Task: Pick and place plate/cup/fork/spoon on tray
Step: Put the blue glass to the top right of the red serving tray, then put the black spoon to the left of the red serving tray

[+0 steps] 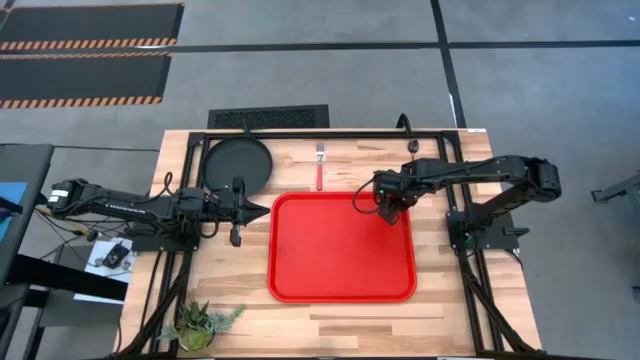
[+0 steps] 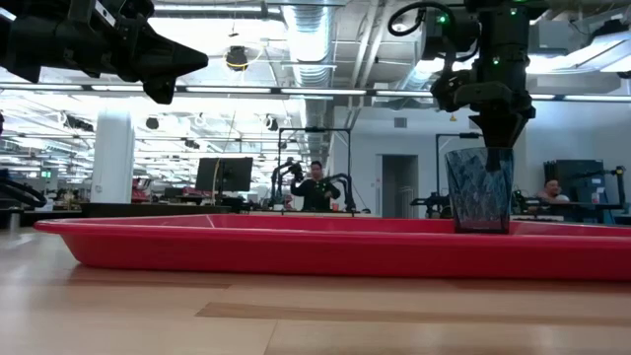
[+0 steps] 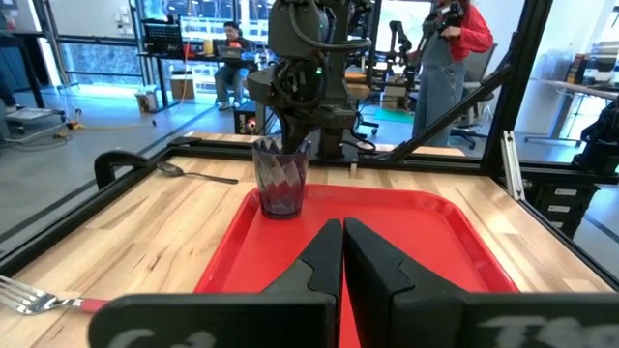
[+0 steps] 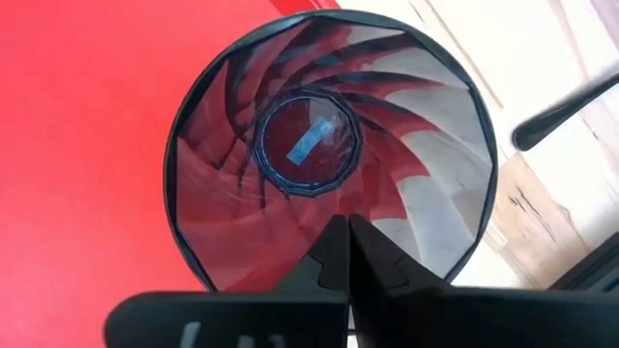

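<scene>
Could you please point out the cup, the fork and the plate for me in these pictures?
Cup (image 3: 281, 182): left wrist view, on its faceted side wall.
Fork (image 1: 320, 176): high view, on its red handle.
Plate (image 1: 236, 163): high view, on its flat black centre.

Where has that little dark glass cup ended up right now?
In the high view the cup stands upright inside the red tray, near its far right corner, with the right gripper shut in its open mouth.
</scene>
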{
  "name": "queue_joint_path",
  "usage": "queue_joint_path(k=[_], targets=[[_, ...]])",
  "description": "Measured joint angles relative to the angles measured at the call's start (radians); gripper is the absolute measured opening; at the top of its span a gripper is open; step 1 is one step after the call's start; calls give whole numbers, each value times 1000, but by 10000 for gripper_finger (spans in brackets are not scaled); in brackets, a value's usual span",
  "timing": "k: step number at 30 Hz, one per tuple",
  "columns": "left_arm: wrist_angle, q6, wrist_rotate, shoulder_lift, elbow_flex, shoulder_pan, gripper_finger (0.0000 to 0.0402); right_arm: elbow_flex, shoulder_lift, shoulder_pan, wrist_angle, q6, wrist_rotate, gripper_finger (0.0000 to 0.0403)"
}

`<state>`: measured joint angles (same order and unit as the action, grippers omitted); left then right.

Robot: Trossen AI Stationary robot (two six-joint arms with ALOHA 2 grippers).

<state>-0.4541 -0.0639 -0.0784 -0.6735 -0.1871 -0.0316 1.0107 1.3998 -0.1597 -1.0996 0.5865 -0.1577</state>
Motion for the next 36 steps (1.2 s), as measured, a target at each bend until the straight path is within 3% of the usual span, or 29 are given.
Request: queue_joint_path(k=[22, 33, 36], targets=[[0, 0, 0, 0, 0, 0, 0, 0, -3, 0, -42, 15, 0, 18], [2, 0, 0, 0, 0, 0, 0, 69, -81, 21, -9, -10, -30, 23], [2, 0, 0, 0, 0, 0, 0, 73, -122, 18, -2, -32, -83, 16]])
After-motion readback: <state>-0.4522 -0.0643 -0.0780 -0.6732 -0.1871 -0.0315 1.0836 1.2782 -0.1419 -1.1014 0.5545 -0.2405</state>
